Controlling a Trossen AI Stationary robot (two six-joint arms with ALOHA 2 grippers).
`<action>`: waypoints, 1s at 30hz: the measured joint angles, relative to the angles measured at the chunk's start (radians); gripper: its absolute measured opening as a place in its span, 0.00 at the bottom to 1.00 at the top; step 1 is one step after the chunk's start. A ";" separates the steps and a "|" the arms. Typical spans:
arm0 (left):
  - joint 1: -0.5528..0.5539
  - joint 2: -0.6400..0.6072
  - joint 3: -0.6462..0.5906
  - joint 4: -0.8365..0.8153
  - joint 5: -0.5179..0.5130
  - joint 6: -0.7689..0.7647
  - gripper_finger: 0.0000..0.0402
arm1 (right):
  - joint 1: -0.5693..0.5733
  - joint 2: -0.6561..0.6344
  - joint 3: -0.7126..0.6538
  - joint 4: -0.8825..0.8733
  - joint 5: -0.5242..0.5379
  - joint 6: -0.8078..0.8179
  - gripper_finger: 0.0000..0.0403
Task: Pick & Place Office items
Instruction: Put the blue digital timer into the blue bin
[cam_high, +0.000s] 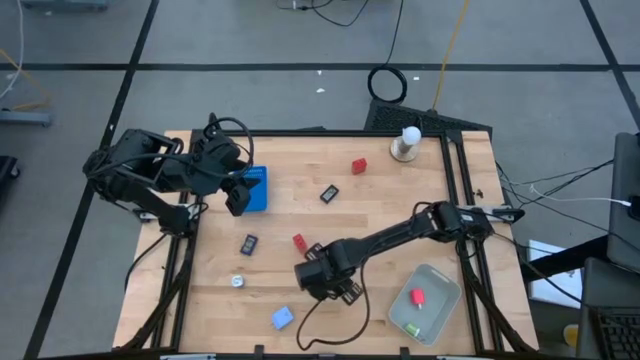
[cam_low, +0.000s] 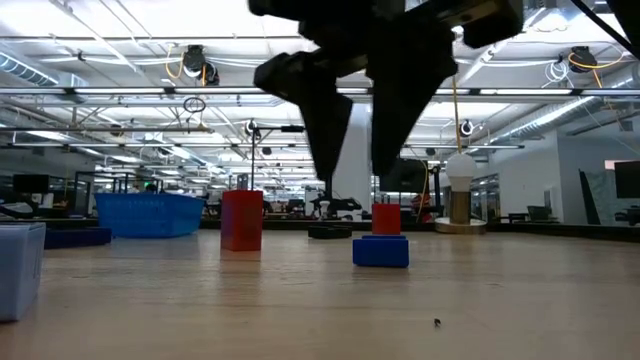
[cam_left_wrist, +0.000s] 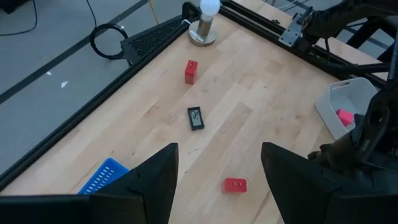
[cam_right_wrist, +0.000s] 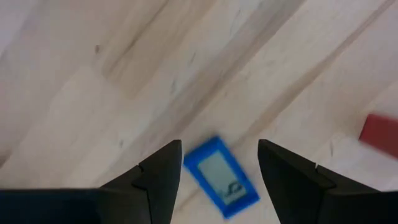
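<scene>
Stock on my pale wood-grain table (cam_high: 400, 200): my right gripper (cam_right_wrist: 217, 163) hangs near the front middle, its dark wedge fingers parted and empty, poised over a flat blue rectangular piece with a pale window (cam_right_wrist: 221, 177), a red block (cam_right_wrist: 380, 134) just beside. My left gripper (cam_left_wrist: 217, 171) waits over the left side, fingers likewise apart, holding nothing, above a ribbed blue basket (cam_left_wrist: 103, 178). Scattered well apart: a red block (cam_high: 358, 166) far centre, a black flat clip (cam_high: 329, 194) mid-table, another dark clip (cam_high: 249, 243) left of centre, a small silvery piece (cam_high: 238, 282), a blue bit (cam_high: 282, 318) close to the front edge. The translucent tray (cam_high: 438, 290), front right, holds one red and one green piece. A white knob-topped stand (cam_high: 406, 144) sits by the far rail; bare wood lies open between the items.
</scene>
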 joint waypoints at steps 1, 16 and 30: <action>0.000 0.000 0.000 0.001 0.000 -0.005 0.57 | 0.001 0.000 0.000 -0.004 0.002 0.000 0.50; 0.000 0.000 0.000 0.017 0.000 -0.034 0.57 | 0.003 -0.008 0.001 -0.009 0.079 -0.007 0.50; 0.000 0.000 0.000 0.054 -0.001 -0.019 0.57 | 0.016 -0.013 0.001 0.013 0.202 -0.008 0.50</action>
